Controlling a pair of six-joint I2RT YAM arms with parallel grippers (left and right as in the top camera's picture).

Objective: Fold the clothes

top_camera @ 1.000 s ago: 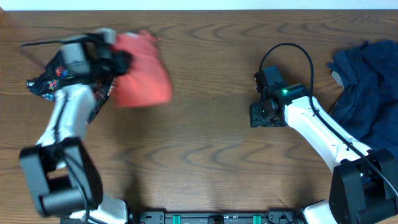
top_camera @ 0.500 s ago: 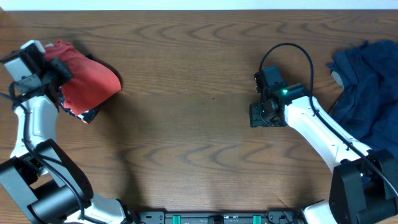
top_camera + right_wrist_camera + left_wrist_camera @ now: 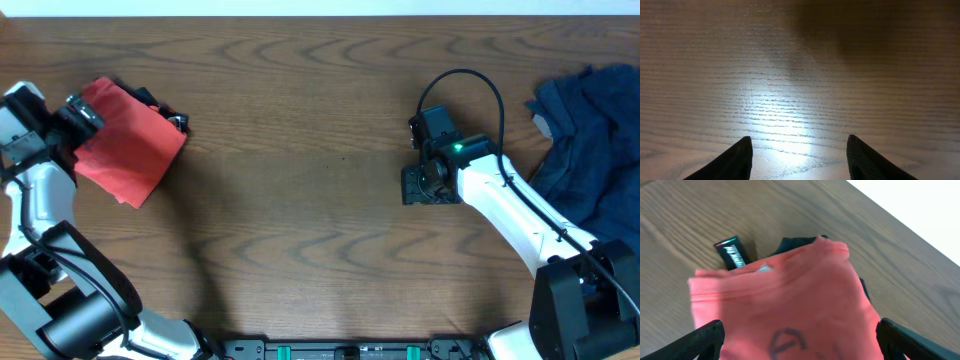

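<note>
**Coral-red T-shirt (image 3: pixel 125 150) folded at far left, left claw (image 3: pixel 78 113) spread wide over it**

Overhead: the T-shirt lies as a folded square at the far left of the bench (image 3: pixel 320 90), its far corner over a black printed shirt (image 3: pixel 160 103) that peeks out behind. The left claw sits at its upper-left corner; contact cannot be told from here. The navy clothes (image 3: pixel 595 150) lie heaped at the far right, not yet folded. The right claw (image 3: pixel 422 186) points down at bare wood, well apart from both.

Left wrist: only this view shows the fingers (image 3: pixel 705 337) standing wide with the T-shirt beneath them, gripping nothing, and a black label (image 3: pixel 732 254) just beside the fold. I judge that a finger catching a layer on the way out would pull the fold open. The loose black shirt underneath could also let the bundle slide.

Right wrist: this claw stands part open over lit wood, holding nothing. No cloth shows, so any reach for the navy heap starts blind.
</note>
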